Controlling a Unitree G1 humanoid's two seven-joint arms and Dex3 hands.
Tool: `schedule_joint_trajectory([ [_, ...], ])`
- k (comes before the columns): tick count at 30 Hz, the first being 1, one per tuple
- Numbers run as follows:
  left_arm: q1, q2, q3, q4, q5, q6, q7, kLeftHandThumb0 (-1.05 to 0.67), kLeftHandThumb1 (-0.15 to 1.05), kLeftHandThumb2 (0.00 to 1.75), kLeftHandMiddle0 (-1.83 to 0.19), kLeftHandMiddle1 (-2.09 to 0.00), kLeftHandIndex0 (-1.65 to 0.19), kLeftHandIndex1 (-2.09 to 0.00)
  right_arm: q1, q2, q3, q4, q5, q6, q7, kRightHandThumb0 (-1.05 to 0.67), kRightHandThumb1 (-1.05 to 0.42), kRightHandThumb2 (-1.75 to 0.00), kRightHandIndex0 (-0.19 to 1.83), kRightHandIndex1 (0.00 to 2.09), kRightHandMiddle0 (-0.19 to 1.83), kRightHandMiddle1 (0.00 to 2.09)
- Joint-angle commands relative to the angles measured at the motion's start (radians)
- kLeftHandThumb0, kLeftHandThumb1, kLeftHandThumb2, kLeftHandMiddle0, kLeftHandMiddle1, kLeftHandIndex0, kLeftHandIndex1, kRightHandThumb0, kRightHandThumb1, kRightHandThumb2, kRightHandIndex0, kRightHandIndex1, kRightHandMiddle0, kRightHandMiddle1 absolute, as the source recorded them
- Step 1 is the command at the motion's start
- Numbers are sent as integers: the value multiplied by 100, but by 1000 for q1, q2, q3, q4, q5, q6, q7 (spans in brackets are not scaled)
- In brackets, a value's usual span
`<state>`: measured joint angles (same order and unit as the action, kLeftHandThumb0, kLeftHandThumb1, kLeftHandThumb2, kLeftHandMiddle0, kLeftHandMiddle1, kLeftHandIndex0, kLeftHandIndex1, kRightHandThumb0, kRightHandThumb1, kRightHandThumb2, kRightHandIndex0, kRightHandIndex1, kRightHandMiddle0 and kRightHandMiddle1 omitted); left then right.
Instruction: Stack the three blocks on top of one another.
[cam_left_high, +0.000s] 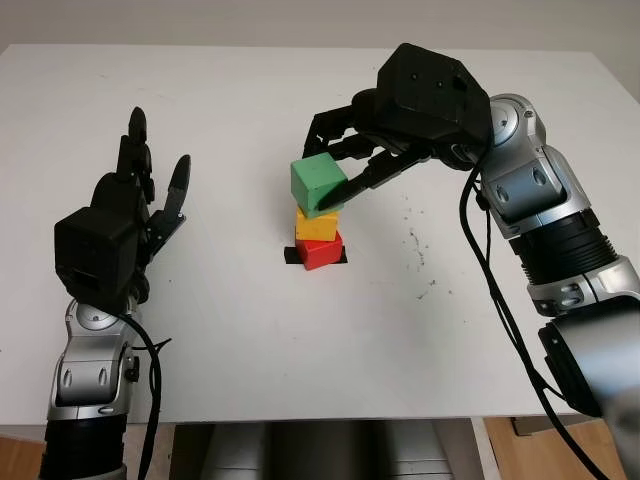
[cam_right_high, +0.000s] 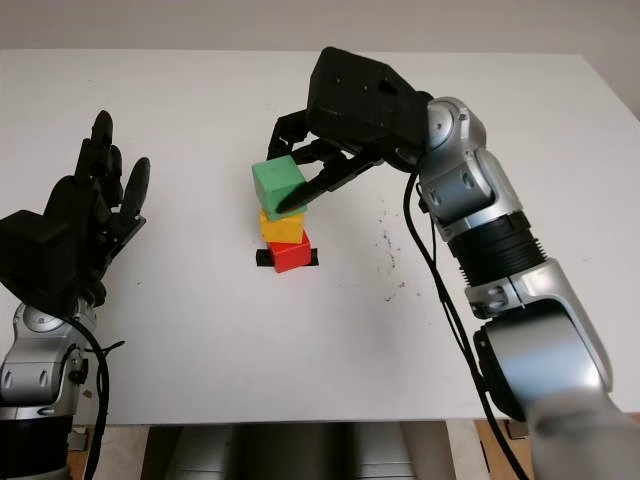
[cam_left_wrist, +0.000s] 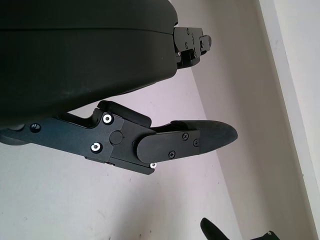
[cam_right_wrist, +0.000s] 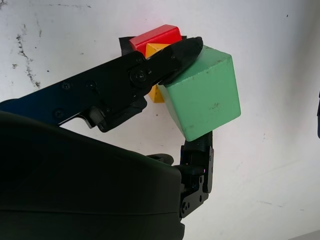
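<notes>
Right robot hand (cam_left_high: 345, 165) is clamped on the green block (cam_left_high: 318, 183), fingers (cam_right_wrist: 150, 70) pinching opposite faces; block sits tilted above the yellow block (cam_left_high: 316, 224), contact w/ it unclear. Yellow block rests on the red block (cam_left_high: 320, 250), which covers most of a black mark (cam_left_high: 290, 255) on the white table (cam_left_high: 250, 320). Blocks are matte, sharp-edged cubes. Left robot hand (cam_left_high: 125, 215) open, held at table's left, well apart from the stack.

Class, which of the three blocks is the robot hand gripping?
The green block, topmost, pinched by the right robot hand; the yellow block and red block beneath stand ungripped.
</notes>
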<state>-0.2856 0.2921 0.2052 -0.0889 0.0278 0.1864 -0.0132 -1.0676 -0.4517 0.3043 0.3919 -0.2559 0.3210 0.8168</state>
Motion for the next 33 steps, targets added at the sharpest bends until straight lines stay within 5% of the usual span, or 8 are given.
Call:
schedule_joint_trajectory([
  [1, 4, 2, -4, -17, 4, -4, -1, -61, 105, 51, 13, -5, 10, -5, 12, 1, -10, -10, 10, 3, 0, -54, -94, -5, 30, 5, 27, 162],
  [3, 5, 2, -4, -19, 5, -4, -2, -60, 105, 52, 13, -5, 10, -5, 6, 2, -12, -6, 20, 25, 14, -55, -94, -5, 26, 3, 20, 152],
  [8, 5, 3, -2, -19, 2, 0, -5, -59, 105, 52, 14, -5, 11, -5, 4, -19, 3, -18, 12, 2, 45, -62, -91, -5, 8, 3, 8, 59],
  [11, 2, 1, -3, -16, 5, 1, -1, -59, 105, 51, 13, -5, 10, -5, 9, -25, -1, -28, 15, -2, 62, -63, -90, -5, 1, 2, 5, 39],
  [27, -7, 7, -3, -3, 1, 2, -13, -58, 105, 51, 13, -5, 10, -5, 40, -91, -45, -62, 105, -145, 162, -89, -87, -6, -19, 0, -19, 0],
  [33, -1, 0, 3, -3, -9, -12, -12, -59, 105, 51, 13, -5, 10, -5, 89, -78, -173, -106, 200, -100, 74, -99, -97, -9, -19, 0, -19, 0],
])
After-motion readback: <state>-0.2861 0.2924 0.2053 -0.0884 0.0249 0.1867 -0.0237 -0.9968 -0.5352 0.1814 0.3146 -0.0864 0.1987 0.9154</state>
